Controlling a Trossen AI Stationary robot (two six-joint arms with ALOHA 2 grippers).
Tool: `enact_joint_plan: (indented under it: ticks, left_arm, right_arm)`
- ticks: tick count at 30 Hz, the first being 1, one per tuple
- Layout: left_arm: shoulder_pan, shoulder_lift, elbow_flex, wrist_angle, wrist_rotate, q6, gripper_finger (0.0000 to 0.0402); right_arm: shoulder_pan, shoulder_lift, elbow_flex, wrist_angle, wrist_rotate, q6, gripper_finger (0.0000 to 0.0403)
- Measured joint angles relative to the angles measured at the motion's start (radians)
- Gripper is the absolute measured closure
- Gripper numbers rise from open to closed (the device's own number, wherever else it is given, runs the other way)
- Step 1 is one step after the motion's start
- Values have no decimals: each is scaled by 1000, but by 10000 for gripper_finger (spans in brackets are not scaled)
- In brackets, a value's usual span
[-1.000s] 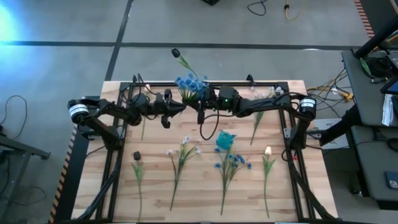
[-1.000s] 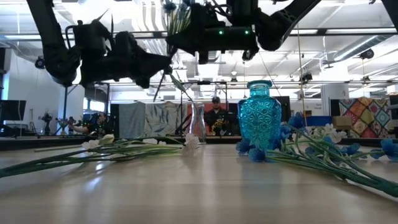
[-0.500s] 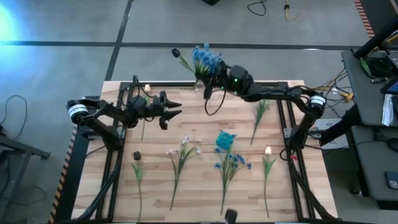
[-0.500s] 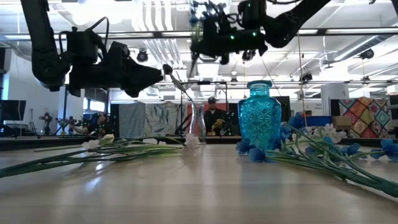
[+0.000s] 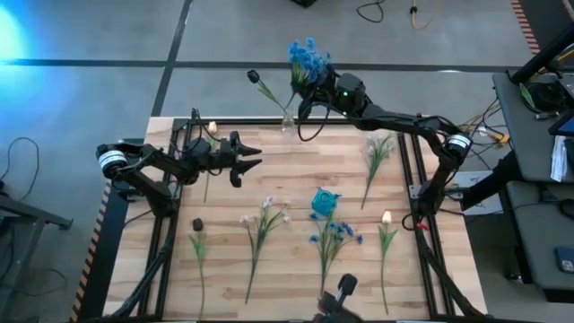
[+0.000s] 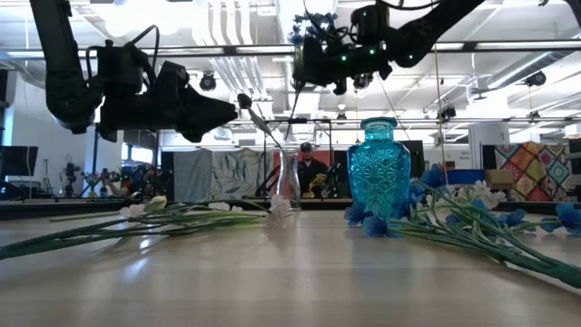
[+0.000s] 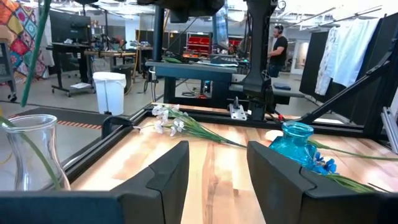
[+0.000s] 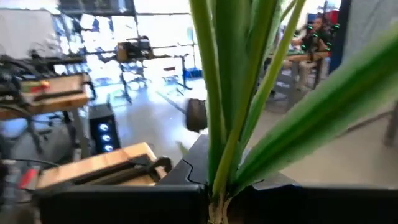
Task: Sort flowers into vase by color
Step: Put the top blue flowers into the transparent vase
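**A:** ok so where's the blue bunch? can't spot it on the table (image 5: 287, 157).

**B:** it's up in the air. The right claw (image 5: 311, 92) is clenched on the stems of the blue flowers (image 5: 306, 59) and holds them past the far edge of the table, blue heads pointing away from it. In the right wrist view you see the green stems (image 8: 233, 93) pinched right at the base between its fingers.

**A:** and the left one?

**B:** left claw (image 5: 252, 158) hangs over the left-middle of the table, released, nothing in it. The left wrist view shows its two fingers (image 7: 168, 177) spread with bare wood between them.

**A:** vases?

**B:** the clear glass vase (image 5: 286, 123) sits at the far edge, just beside the right claw, with a black-bud flower (image 5: 254, 78) standing in it. The teal vase (image 5: 325, 202) is mid-table, nearer the right.

**A:** rest of the flowers?

**B:** lying flat on the table: another black bud stem (image 5: 197, 226) front left, a pale white-pink spray (image 5: 265, 215) beside it, a second blue flower stem (image 5: 336, 233) touching the teal vase, a cream tulip (image 5: 387, 218) front right, another pale spray (image 5: 378, 148) far right, and a cream bud (image 5: 213, 128) by the left arm.
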Motion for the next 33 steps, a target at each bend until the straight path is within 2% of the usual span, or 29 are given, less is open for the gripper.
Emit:
enact_joint_plan:
  ticks: [17,33]
  left_arm:
    - [10,-1,-3,-1,3,0,253]
    - [10,-1,-3,-20,3,1,253]
  right_arm:
    - [-15,151,51,-43,14,-3,387]
    - [-12,168,123,-219,35,5,267]
